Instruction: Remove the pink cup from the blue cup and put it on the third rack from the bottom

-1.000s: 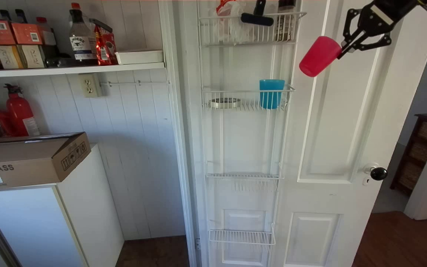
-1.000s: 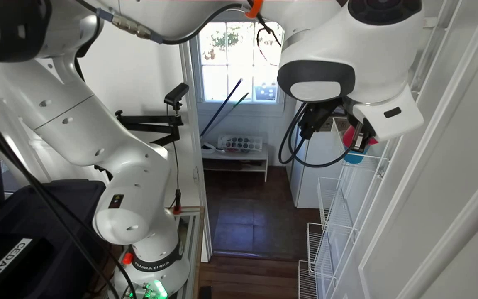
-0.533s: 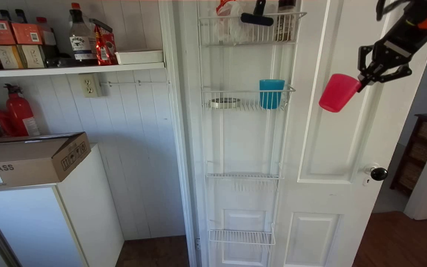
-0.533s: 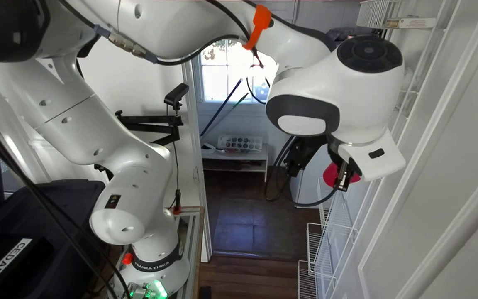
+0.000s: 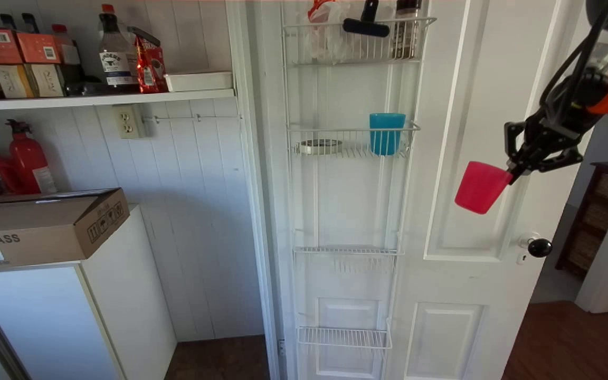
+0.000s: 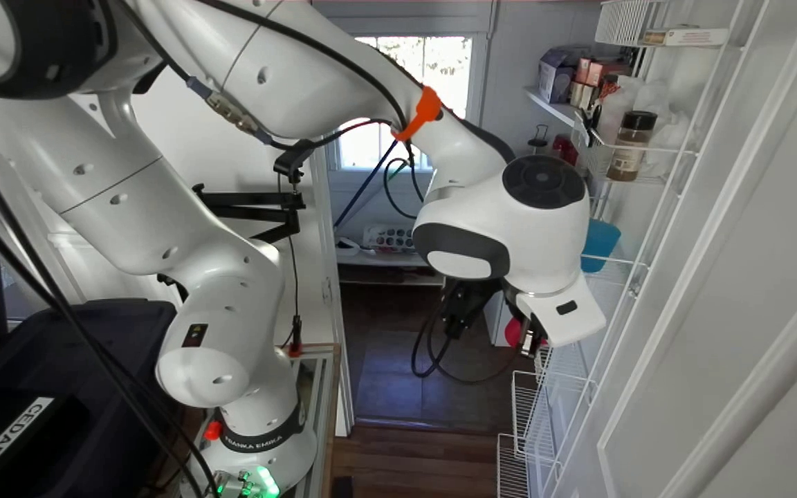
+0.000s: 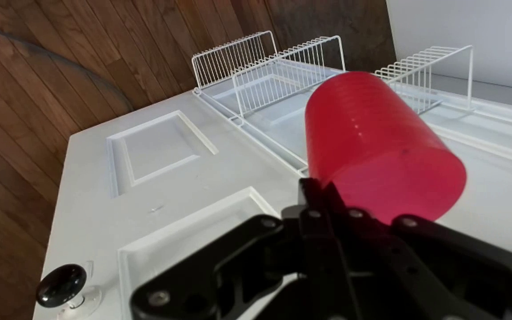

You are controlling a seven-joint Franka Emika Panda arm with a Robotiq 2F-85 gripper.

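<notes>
The gripper (image 5: 512,178) was almost fully closed, pinching the tilted pink cup (image 5: 482,188) by its rim. In an exterior view it hung right of the white wire rack (image 5: 347,250), where the blue cup (image 5: 386,141) stood upright.

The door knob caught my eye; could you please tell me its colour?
The door knob is glossy black; it shows best in the wrist view.

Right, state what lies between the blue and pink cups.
From the blue cup to the pink cup, an exterior view shows the rack's wire corner, then white door.
</notes>
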